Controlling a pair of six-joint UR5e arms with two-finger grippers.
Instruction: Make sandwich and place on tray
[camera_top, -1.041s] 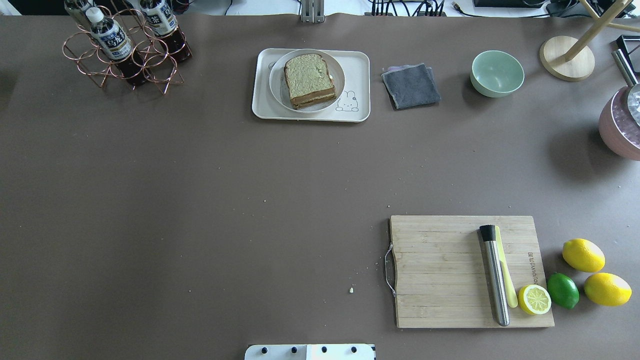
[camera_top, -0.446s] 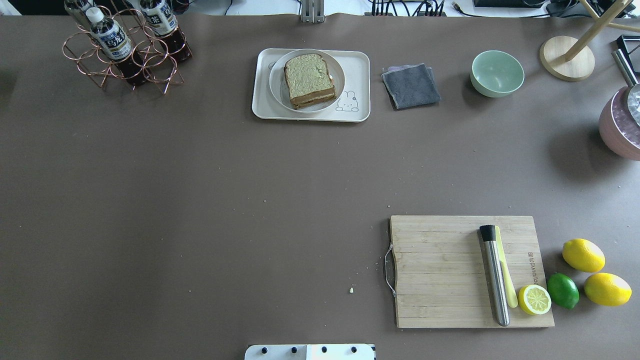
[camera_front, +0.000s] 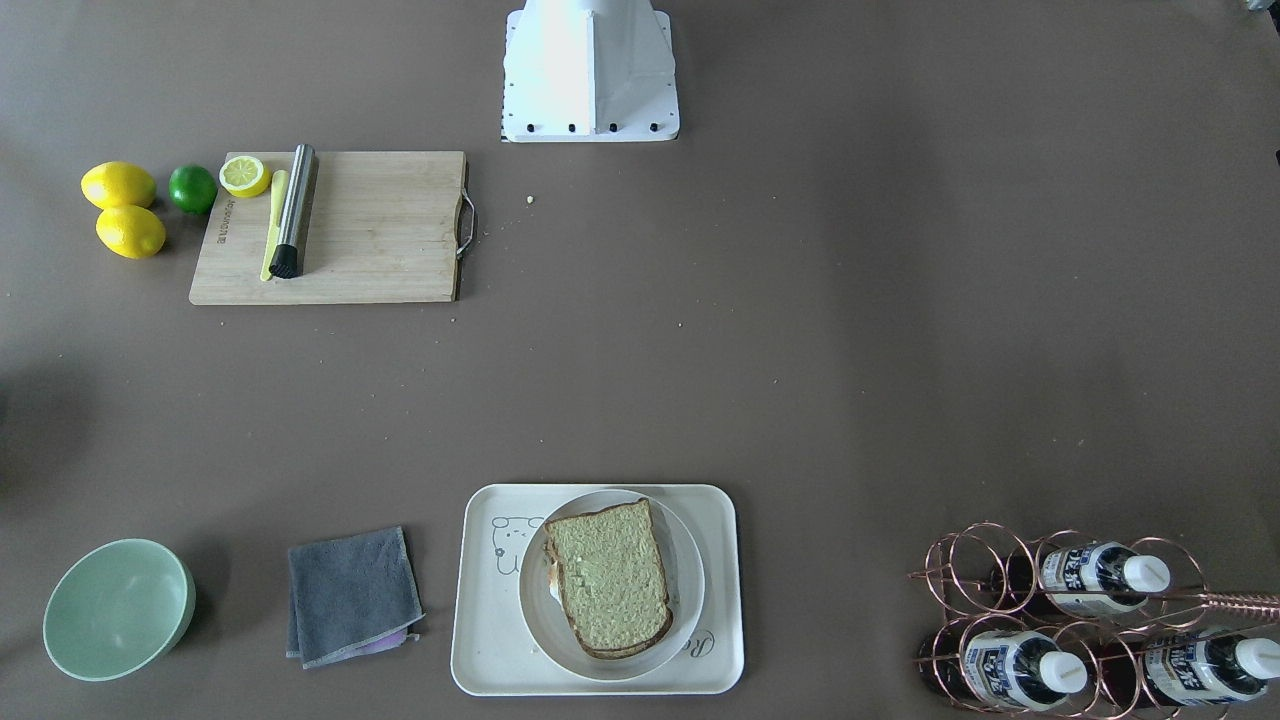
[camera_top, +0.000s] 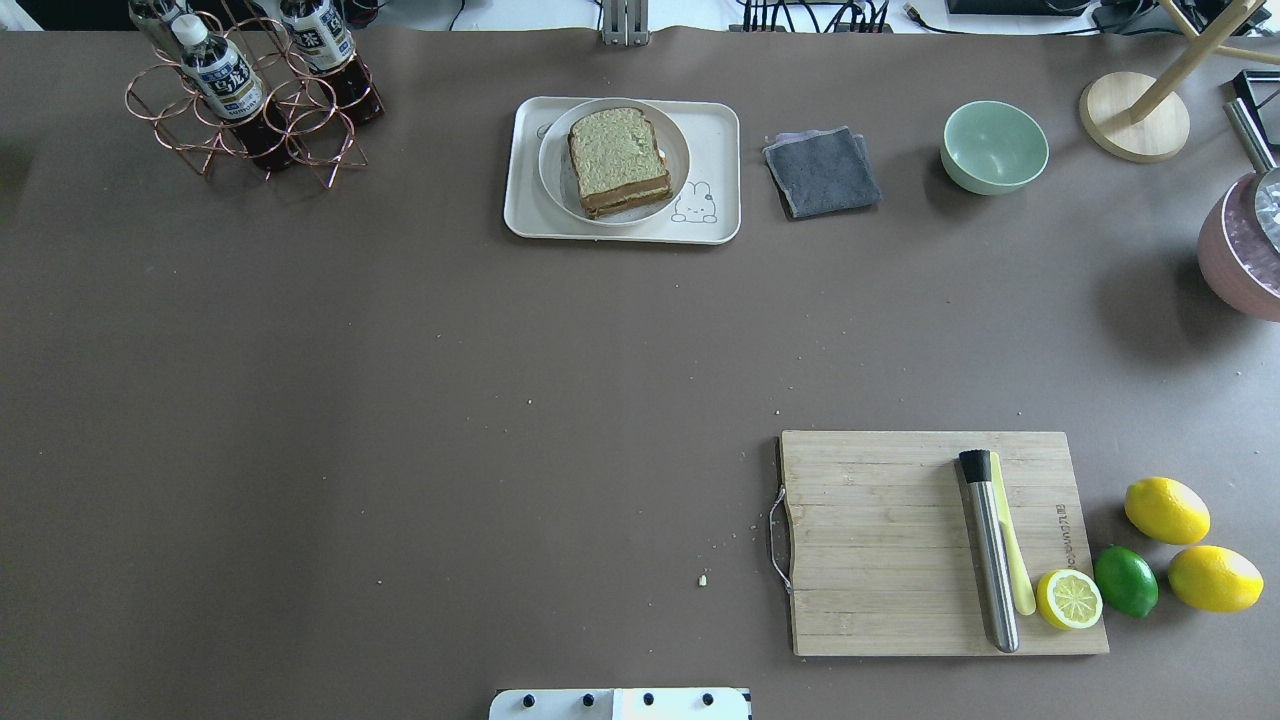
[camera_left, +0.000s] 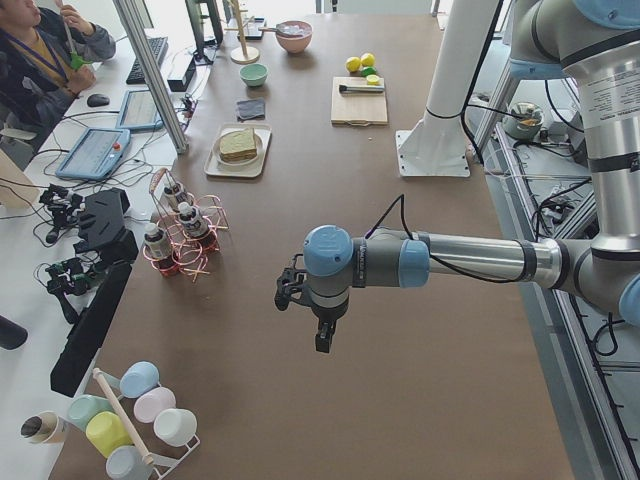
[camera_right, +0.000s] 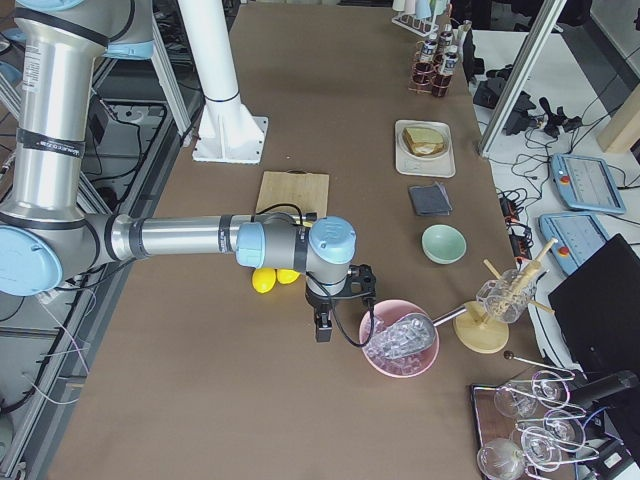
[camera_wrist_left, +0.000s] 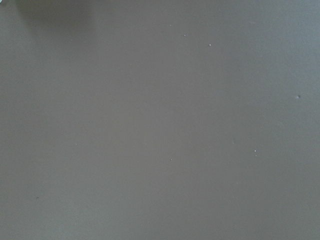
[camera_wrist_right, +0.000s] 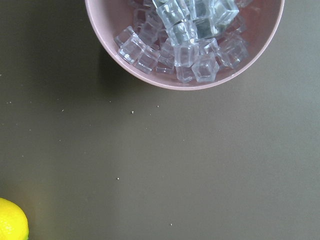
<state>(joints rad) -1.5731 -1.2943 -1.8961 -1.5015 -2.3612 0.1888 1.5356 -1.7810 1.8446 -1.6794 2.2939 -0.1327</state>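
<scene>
- Grippers come nearest the robot. The left gripper (camera_left: 321, 338) hangs over bare table at the left end. The right gripper (camera_right: 321, 326) hangs beside the pink ice bowl (camera_wrist_right: 185, 45) at the right end. Both show only in the side views, so I cannot tell whether their fingers are parted or closed. No load is visible on either. Standing this far from the food, they read as a rest pose.
- Next out, the cutting board (camera_top: 880, 540) bears a steel muddler (camera_top: 990, 550) and a half lemon (camera_top: 1068, 598). No bread or egg lies on it, so assembly looks finished.
- At the far edge, the sandwich (camera_top: 619, 160) lies on the round plate (camera_top: 553, 160). Its top slice sits squarely over the lower one, with pale filling showing at the side. The plate sits inside the tray (camera_top: 715, 135), probably so the stack travelled as one piece. The task appears complete.
- A grey cloth (camera_top: 822, 170) and a green bowl (camera_top: 993, 147) sit beside the tray, clear of it and seemingly uninvolved.
</scene>
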